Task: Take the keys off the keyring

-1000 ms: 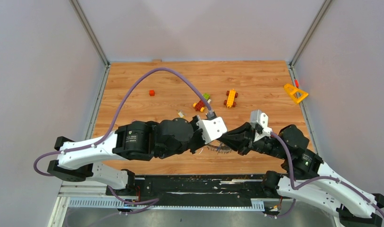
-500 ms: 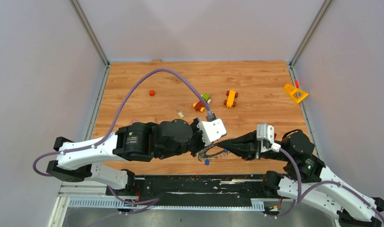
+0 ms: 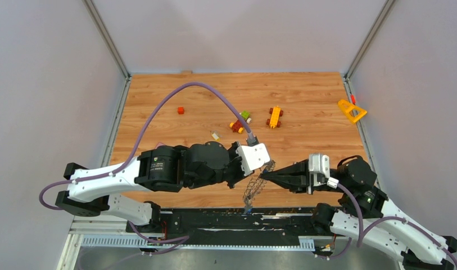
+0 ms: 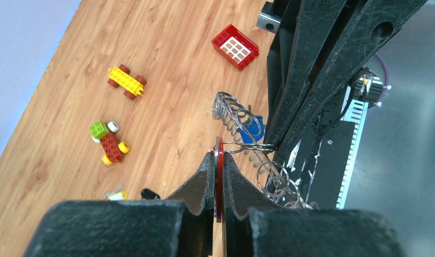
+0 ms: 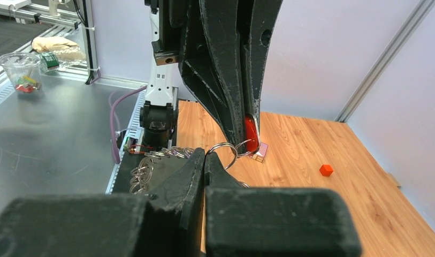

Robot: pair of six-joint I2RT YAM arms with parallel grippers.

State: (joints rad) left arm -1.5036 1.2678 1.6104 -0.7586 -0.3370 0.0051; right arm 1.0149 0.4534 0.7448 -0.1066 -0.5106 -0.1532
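**Top external.** The left gripper (image 3: pixel 263 165) and right gripper (image 3: pixel 264 176) meet tip to tip over the near edge of the table (image 3: pixel 304 95). The keyring (image 3: pixel 252 190) hangs below them as a stretched coil, clear of the wood.

**Left wrist.** The left gripper (image 4: pixel 218 155) is narrow, clamped flat on the head of the red key (image 4: pixel 219 174). A small wire loop (image 4: pixel 246 145) joins this key to the coil, and the right fingertips pinch it just beside the key. A blue key (image 4: pixel 256 127) dangles on the coil.

**Right wrist.** The right gripper (image 5: pixel 205 155) is pressed shut on that loop (image 5: pixel 226 150). The red key (image 5: pixel 250 130) sits just above it in the left fingers.

**Judgement.** The step in hand is freeing the red key.
- Hold the loop steady with the right gripper.
- Slide the key round the wire toward its split end; a straight pull would likely only stretch the coil.
- Watch for the thin head slipping from the pads.
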